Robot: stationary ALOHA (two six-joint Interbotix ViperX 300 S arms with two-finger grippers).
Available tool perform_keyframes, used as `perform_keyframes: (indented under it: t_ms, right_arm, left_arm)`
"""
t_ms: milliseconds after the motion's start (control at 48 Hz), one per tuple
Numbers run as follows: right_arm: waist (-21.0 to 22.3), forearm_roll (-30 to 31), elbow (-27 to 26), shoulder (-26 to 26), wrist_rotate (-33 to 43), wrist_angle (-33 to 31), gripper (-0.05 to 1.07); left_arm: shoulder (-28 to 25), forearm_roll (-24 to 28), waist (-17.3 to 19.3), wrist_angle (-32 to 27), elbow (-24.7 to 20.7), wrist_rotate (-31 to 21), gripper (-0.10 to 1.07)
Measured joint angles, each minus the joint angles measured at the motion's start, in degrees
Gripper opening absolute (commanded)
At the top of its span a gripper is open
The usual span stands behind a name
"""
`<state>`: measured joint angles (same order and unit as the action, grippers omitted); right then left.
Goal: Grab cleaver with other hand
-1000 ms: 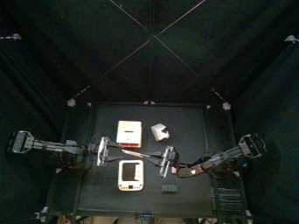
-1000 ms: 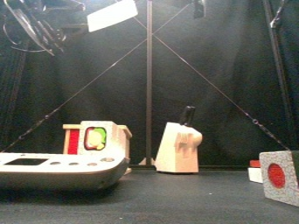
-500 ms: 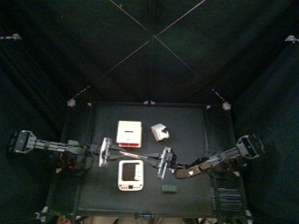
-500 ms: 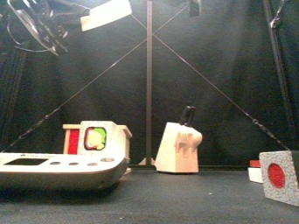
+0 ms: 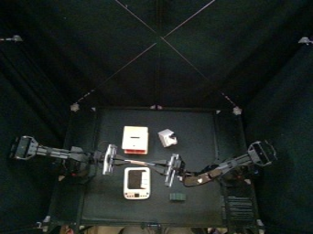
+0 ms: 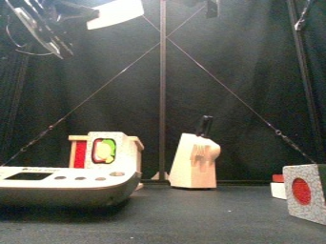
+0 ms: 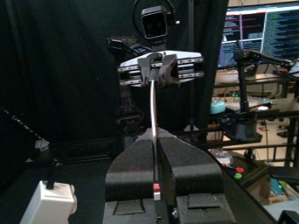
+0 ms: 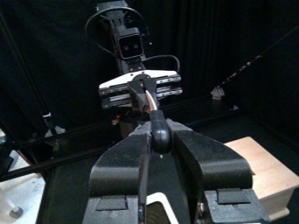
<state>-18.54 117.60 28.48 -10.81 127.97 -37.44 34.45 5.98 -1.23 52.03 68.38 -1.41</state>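
The cleaver [image 6: 114, 12] hangs high above the table between my two grippers, and its pale blade shows at the upper left of the front view. In the top view it is a pale sliver [image 5: 138, 164] between the left gripper [image 5: 120, 159] and the right gripper [image 5: 170, 166]. The left wrist view shows the blade [image 7: 156, 114] edge-on, with my left gripper [image 7: 156, 147] shut on its near end. In the right wrist view my right gripper [image 8: 156, 131] holds the dark reddish handle [image 8: 156, 118]. The two grippers face each other.
A white-and-red box [image 5: 134, 137] and a pale knife block [image 5: 167, 138] with one dark handle stand at the back. A white rounded device [image 5: 135, 183] lies in front under the grippers. A grey cube with a red dot [image 6: 306, 193] stands at the front right.
The cleaver blade has drifted slightly left and up in the front view. Both arms have stayed close together around it.
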Motion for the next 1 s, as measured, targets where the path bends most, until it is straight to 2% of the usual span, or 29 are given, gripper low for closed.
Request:
perform_keyframes:
  t_ms: [229,354,688,1000]
  right_arm:
    - [0.00,0.00,0.44,-0.09,0.00,0.00,0.62]
    - [0.09,-0.88,0.79,0.00,0.00,0.00,0.67]
    - [0.09,-2.64,1.41,0.00,-0.44,0.09,1.05]
    - [0.00,-3.43,1.93,0.00,-0.62,0.35,1.04]
  left_arm:
    - [0.00,-0.09,0.00,0.35,0.18,0.00,0.24]
    - [0.00,-0.09,0.00,0.44,0.44,0.00,0.23]
    - [0.44,-0.18,0.35,0.53,1.93,0.44,0.23]
    - [2.20,-0.18,1.23,0.62,3.60,0.44,0.23]
